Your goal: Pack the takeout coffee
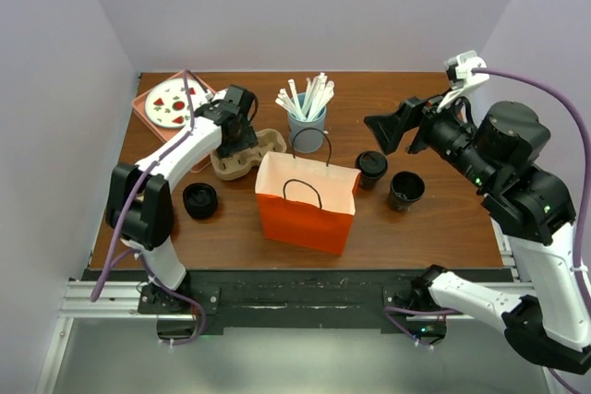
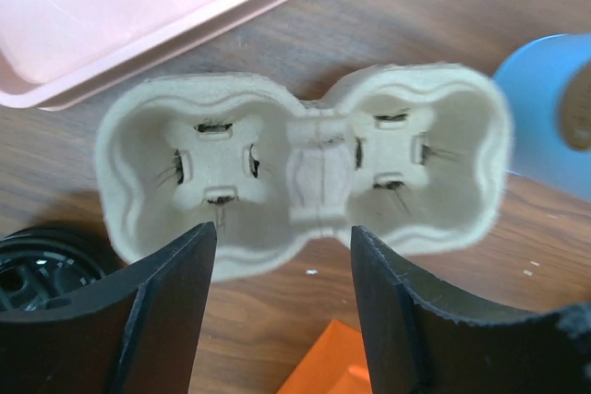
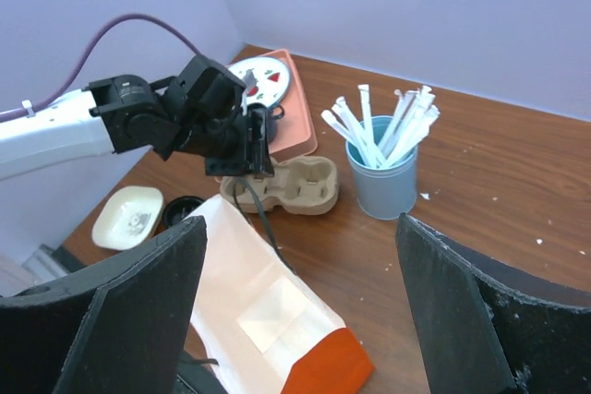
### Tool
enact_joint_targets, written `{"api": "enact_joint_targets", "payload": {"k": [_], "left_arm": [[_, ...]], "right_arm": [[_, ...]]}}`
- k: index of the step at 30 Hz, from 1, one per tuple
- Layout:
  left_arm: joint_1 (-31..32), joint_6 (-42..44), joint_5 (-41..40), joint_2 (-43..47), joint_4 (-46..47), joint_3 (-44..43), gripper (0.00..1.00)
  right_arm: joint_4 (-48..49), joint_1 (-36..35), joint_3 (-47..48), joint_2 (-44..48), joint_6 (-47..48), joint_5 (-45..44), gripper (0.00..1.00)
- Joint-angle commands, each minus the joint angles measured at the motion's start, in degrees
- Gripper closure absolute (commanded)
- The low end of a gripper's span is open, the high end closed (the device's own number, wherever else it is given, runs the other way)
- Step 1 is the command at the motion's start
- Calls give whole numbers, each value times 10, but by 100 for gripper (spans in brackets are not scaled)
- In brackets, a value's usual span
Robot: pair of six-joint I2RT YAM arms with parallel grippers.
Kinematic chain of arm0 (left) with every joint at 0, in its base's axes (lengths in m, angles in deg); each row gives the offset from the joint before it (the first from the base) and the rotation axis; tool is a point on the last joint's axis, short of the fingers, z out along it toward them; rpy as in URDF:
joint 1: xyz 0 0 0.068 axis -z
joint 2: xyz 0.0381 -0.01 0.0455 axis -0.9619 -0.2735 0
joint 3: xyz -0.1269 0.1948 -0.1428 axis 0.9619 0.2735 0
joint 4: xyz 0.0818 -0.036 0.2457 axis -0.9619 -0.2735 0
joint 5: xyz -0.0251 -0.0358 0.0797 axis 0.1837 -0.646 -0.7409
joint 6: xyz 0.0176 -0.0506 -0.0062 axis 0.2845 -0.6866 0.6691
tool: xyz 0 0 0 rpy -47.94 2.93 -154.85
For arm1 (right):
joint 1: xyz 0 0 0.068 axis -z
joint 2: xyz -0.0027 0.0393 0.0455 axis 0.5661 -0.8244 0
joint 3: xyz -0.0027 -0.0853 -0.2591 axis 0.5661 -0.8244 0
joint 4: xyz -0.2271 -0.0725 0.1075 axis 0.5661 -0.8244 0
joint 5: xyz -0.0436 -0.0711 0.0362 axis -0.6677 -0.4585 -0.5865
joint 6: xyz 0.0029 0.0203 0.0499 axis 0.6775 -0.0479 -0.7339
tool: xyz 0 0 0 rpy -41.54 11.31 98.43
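Top external view: the orange paper bag with black loop handles stands upright, mouth open, near the middle of the brown wooden table. The lidded black takeout coffee cup stands just beside the bag's right edge, and an open black cup stands to the right of that. A round black lid lies on the table left of the bag. My left gripper is released: its jaws stand apart over the near rim of the beige moulded-pulp two-cup carrier, which lies between the pink tray and the bag (both wells are empty; whether the fingers touch the rim I cannot tell). My right gripper is spread wide above the table's right side, with nothing between its jaws. A light-blue cup of white paper-wrapped straws stands behind the bag.
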Motion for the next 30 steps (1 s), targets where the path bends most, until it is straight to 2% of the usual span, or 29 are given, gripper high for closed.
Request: {"api": "enact_joint_targets", "payload": {"k": [1,11,30], "left_arm": [[0,-21,-9,-27,34,-21,36],[0,-18,-4,-105,31,-77,39],[0,-20,-7,-115,12,-87,57]], "right_arm": [[-4,-1,9,-12,-2,-33,13],[-4,-1,-6,-21,2,-19,13],[9,-1,-20,-38,20,-12,13]]}}
